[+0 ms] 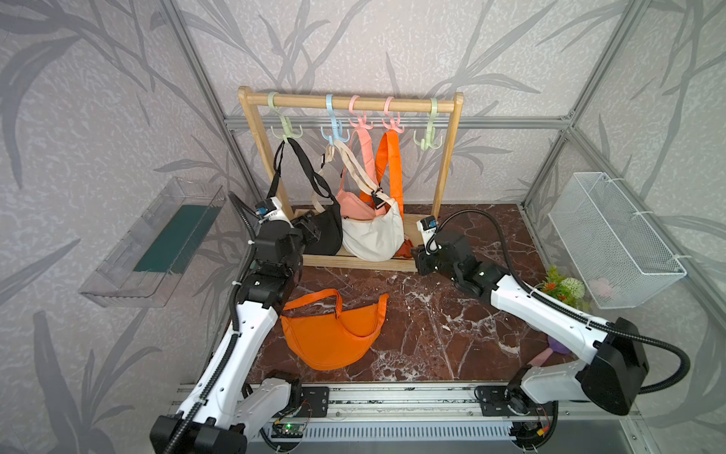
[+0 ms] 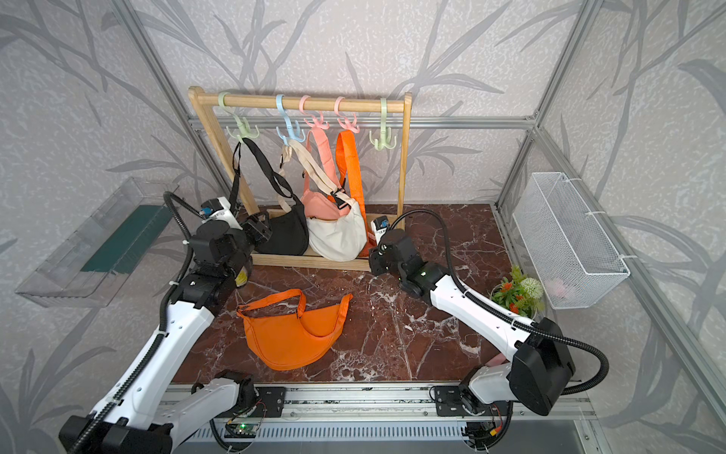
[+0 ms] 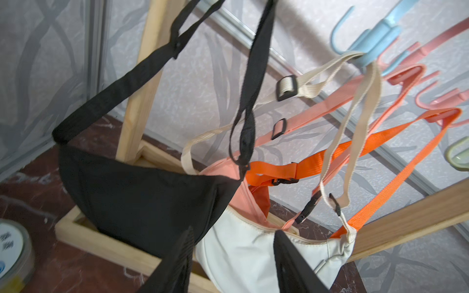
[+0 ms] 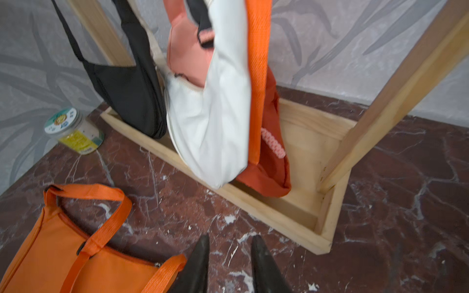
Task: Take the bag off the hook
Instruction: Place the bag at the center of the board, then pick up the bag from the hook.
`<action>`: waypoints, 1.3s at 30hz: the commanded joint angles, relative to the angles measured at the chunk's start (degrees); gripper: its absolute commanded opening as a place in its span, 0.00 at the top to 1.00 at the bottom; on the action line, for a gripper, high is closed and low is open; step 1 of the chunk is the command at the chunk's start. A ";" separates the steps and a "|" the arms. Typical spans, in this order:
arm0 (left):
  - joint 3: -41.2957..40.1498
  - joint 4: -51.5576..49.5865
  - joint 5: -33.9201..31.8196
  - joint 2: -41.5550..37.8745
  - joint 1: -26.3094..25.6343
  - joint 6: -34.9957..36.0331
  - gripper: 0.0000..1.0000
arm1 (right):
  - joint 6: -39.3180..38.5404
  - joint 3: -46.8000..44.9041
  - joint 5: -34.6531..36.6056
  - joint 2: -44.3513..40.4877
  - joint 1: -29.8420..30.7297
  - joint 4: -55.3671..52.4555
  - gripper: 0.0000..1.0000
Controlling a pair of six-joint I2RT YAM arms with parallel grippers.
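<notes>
A wooden rack carries several plastic hooks. A black bag hangs from the green hook. A cream bag hangs from the blue hook. Behind them a pink bag and an orange strap hang from pink hooks. My left gripper is at the black bag's lower left side. It is open, and in the left wrist view the left gripper frames the cream bag beside the black bag. My right gripper is open and empty, well above the marble in front of the rack.
An orange bag lies flat on the marble in front of the rack. A jar stands by the rack's left end. A clear tray hangs on the left wall, a wire basket on the right, with a plant below it.
</notes>
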 commanded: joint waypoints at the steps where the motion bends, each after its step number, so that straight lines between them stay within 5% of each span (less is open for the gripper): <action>1: 4.52 5.07 -1.43 2.74 -2.90 9.42 0.47 | -2.52 3.20 -1.08 1.42 -2.43 4.68 0.71; 10: 15.51 9.56 3.42 13.58 -7.45 19.99 0.49 | -3.68 7.49 -6.44 5.10 -6.71 8.24 0.73; 29: 37.32 2.38 21.40 34.25 -11.43 22.23 0.53 | -11.53 14.46 -8.34 13.16 -7.05 20.12 0.70; 39: 40.46 6.19 19.44 40.51 -11.64 21.81 0.52 | -10.52 21.57 -7.22 20.50 -7.18 24.03 0.60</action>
